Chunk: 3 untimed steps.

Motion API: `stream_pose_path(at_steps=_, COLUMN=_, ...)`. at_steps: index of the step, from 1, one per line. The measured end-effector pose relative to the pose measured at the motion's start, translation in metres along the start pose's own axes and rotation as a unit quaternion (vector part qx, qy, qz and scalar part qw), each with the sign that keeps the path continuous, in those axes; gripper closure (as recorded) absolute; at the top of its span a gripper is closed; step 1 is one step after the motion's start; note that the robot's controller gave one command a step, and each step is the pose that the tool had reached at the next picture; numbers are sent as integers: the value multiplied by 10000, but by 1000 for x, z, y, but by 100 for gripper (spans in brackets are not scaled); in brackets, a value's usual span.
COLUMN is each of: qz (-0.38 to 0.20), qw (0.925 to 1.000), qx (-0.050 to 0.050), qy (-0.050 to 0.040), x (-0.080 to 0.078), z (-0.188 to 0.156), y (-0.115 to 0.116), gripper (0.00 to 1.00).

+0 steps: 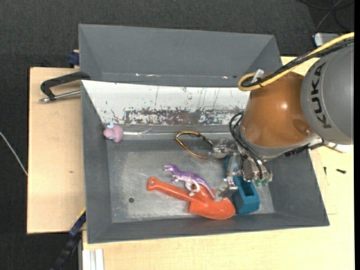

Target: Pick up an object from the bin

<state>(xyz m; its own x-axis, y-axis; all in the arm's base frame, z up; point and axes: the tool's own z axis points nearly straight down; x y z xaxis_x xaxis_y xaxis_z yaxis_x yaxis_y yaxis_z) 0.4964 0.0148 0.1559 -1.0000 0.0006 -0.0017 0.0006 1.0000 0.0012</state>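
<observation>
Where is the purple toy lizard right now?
The purple toy lizard lies centre-front on the bin floor in the camera view, beside the orange scoop and left of the teal block.

A small teal block (248, 200) lies towards the bin's (112, 167) lower-right corner.

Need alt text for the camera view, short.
The arm's gripper is down at the right of the grey bin, close by a teal block. Left of it lie an orange scoop and a purple toy lizard; a pink figure sits far left.
</observation>
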Motion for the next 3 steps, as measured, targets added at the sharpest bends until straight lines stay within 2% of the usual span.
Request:
stream_pose_path(at_steps=1, qz=-398, qw=9992, qx=4, qy=-20, x=0, z=36, y=13, gripper=0)
stream_pose_path(at_steps=2, qz=-1422, qw=9898, qx=14, qy=-33, x=-3, z=70, y=52, gripper=0)
stream_pose_path(at_steps=3, qz=-1661, qw=9861, qx=9, qy=-56, x=-5, z=72, y=57, gripper=0)
